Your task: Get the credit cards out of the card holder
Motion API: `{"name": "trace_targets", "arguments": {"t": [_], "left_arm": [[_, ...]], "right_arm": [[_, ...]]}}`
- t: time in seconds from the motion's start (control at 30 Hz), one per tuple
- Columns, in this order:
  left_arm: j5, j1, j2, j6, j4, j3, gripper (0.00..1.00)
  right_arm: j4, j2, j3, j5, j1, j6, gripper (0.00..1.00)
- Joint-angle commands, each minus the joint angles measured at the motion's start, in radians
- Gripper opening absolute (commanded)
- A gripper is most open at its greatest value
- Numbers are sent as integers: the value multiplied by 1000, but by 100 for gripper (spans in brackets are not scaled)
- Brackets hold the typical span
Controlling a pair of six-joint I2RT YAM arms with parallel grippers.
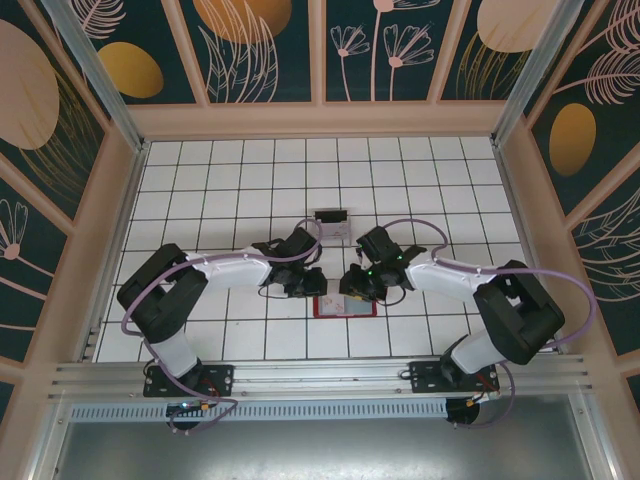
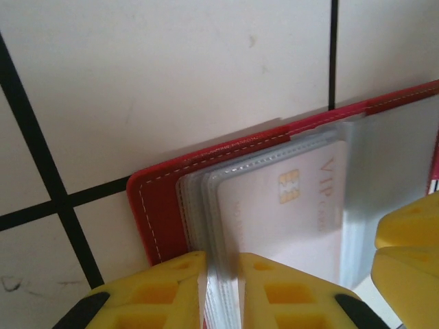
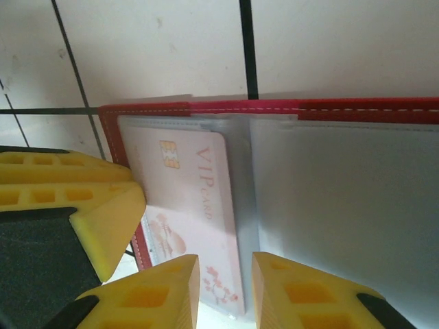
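**Q:** State of the left gripper (image 2: 221, 293)?
**A:** Partly open, straddling the card holder (image 2: 161, 219) at the near edge of its stacked clear sleeves (image 2: 195, 212).

**Q:** Right gripper (image 3: 225, 296)?
**A:** Fingers narrowly apart over the lower end of the credit card (image 3: 195, 199). Contact cannot be determined.

**Q:** Card location?
**A:** Inside a sleeve of the open holder, flat on the tiled table (image 2: 171, 82). Chip and "VIP" are legible; smaller print is blurred. Fingers cover part of its lower end.

**Q:** Overhead view?
**A:** Both grippers cover part of the holder. A clear box (image 1: 331, 224) stands just beyond; its contents are unreadable.
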Motion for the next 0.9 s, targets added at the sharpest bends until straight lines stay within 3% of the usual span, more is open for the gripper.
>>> {"name": "trace_targets", "arguments": {"t": [0.0, 0.57, 0.87], "left_arm": [[-20, -5, 20, 6, -21, 13, 21], [-32, -5, 14, 17, -35, -5, 21], [-35, -6, 10, 19, -41, -5, 21]], "right_arm": [[-13, 20, 4, 17, 6, -22, 27], [-76, 92, 53, 95, 45, -30, 26], [-120, 70, 62, 144, 47, -27, 18]]}}
